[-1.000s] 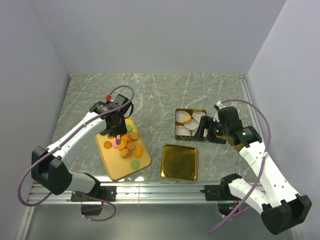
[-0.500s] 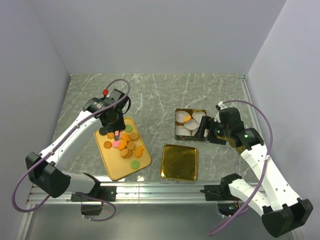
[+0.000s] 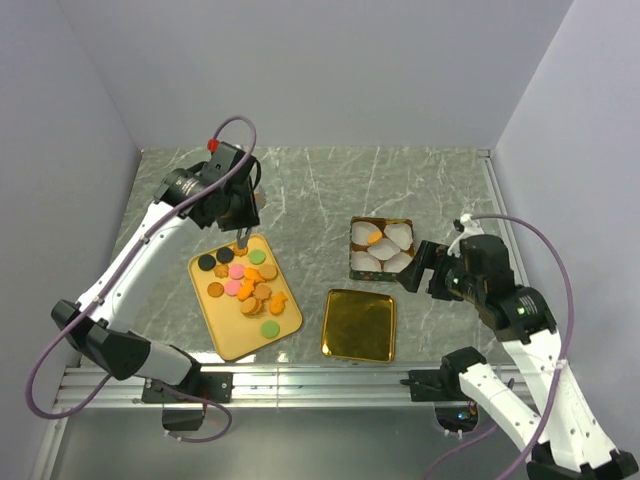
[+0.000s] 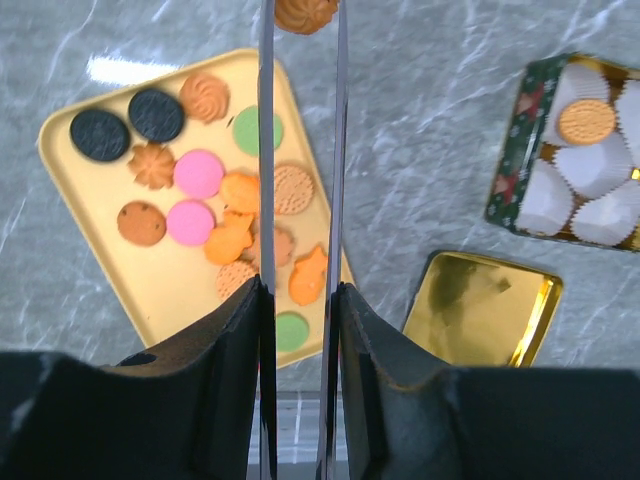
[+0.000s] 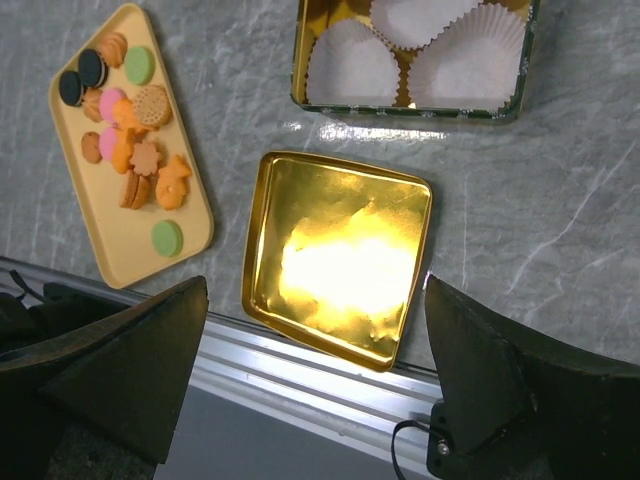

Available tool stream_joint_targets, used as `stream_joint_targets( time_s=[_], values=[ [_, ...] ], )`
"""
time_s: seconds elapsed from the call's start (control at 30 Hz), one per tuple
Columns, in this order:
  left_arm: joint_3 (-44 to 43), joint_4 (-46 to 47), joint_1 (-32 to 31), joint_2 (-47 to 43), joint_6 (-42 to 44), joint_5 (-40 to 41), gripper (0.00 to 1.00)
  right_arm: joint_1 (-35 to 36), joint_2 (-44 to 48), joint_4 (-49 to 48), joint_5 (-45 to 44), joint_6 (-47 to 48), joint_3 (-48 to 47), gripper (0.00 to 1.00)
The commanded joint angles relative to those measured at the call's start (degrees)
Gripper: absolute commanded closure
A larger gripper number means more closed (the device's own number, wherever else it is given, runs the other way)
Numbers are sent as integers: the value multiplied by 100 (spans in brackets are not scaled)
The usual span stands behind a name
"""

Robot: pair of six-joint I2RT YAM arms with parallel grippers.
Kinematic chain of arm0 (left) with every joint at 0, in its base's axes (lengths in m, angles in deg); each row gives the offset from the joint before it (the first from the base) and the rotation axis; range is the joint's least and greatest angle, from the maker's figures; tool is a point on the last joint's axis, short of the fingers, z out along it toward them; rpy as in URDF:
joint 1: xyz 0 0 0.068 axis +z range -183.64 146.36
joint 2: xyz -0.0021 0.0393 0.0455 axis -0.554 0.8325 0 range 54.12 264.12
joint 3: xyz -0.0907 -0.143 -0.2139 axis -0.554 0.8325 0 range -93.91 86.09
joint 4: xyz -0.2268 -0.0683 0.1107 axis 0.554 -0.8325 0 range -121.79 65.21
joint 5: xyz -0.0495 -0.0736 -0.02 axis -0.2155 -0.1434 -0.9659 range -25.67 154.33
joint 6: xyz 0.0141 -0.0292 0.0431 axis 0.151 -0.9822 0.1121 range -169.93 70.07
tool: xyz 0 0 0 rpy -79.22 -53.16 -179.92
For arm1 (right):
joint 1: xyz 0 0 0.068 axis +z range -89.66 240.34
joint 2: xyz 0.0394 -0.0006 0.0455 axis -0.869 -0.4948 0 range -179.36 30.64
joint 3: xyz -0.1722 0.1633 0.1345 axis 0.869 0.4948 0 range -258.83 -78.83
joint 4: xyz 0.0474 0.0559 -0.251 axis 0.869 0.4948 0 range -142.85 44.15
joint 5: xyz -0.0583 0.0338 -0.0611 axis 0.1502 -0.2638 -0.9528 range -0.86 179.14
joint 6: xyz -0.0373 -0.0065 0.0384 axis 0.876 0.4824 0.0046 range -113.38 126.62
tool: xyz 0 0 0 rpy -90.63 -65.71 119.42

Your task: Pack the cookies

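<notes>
Several cookies in orange, pink, green, tan and dark brown lie on a yellow tray, also seen in the left wrist view and the right wrist view. My left gripper hangs over the tray's far edge. Its long thin blades are shut on a tan swirl cookie at their tips. A green tin holds white paper cups and one orange cookie. My right gripper is open and empty, raised beside the tin's near right corner.
A gold tin lid lies upside down near the front edge, between the tray and my right arm; it fills the middle of the right wrist view. An aluminium rail runs along the table's near edge.
My left gripper has risen from the cookie pile and moved toward the tray's far edge with a cookie in its blades. My right arm has drawn back a little to the right.
</notes>
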Motion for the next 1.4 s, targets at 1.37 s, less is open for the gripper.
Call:
stream_joint_targets(
  time_s=[1.37],
  values=[
    [-3127,1852,-1516,3607,631,-1991,77,29,3142,1213,-1945,-997,-899,0]
  ],
)
